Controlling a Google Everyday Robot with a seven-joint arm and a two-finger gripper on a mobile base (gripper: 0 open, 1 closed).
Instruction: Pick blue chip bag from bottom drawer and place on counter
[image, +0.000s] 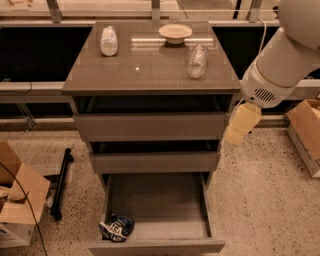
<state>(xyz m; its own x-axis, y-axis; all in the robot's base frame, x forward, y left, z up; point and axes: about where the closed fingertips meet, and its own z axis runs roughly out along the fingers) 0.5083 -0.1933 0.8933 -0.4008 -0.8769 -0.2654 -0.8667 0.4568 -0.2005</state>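
The gripper, pale yellow, hangs in the air above and to the right of the bottom drawer, level with the two upper drawers. It carries nothing visible, and whether it is released or clenched cannot be told. Its white arm rises up and to the right of the bottom drawer, out of view.

The bottom drawer is pulled open. The blue chip bag lies crumpled in the bottom drawer's front left corner, well apart from the gripper.

High above the bottom drawer, the desk carries two clear bottles and a shallow bowl, with bare surface toward its front.

The step in hand appears to be the reach for the bag, not yet near it. The next move likely calls for swinging down and left over the bottom drawer, then lowering onto the bag in its tight corner.
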